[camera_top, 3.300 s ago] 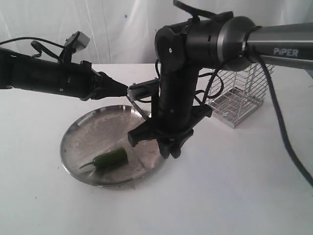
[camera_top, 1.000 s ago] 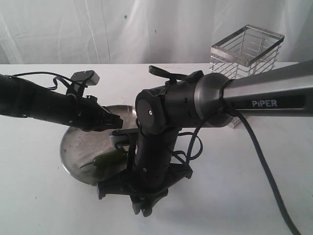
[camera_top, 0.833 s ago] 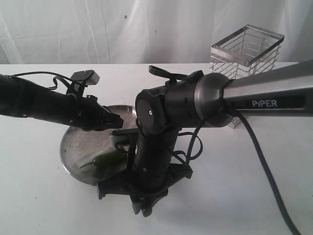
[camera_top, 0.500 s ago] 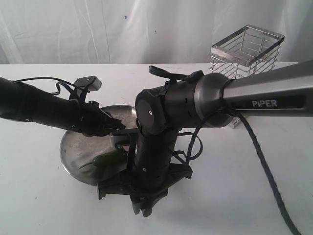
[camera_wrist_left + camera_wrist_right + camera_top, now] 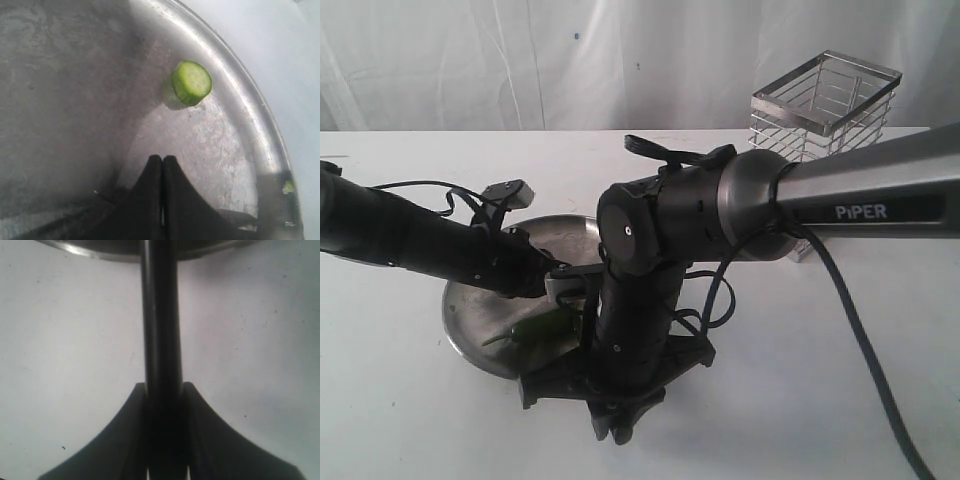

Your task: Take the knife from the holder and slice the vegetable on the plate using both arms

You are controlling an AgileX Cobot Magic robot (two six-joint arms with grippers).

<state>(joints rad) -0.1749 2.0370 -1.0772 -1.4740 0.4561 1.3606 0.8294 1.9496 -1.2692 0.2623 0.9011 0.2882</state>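
The steel plate (image 5: pixel 465 305) lies left of centre, with the green chilli (image 5: pixel 535 329) near its front edge. My left gripper (image 5: pixel 558 282) hangs low over the plate, just behind the chilli, its jaws pressed together and empty (image 5: pixel 162 158). A cut green round (image 5: pixel 191 82) lies beyond its tips, near the plate rim (image 5: pixel 260 135). My right gripper (image 5: pixel 620 422) points down at the table in front of the plate, shut on the black knife (image 5: pixel 160 315), which reaches toward the plate rim (image 5: pixel 100 249). The right arm hides the knife in the exterior view. The wire holder (image 5: pixel 825 100) stands at the back right.
The thick PiPER-marked right arm (image 5: pixel 850 205) spans from the right edge to the middle and covers the plate's right side. A black cable (image 5: pixel 865 350) hangs from it over the white table. A tiny green scrap (image 5: pixel 287 186) sits on the plate rim.
My left arm has dropped, bringing its shut gripper down close behind the chilli. The right arm with the knife has held still over the last second.
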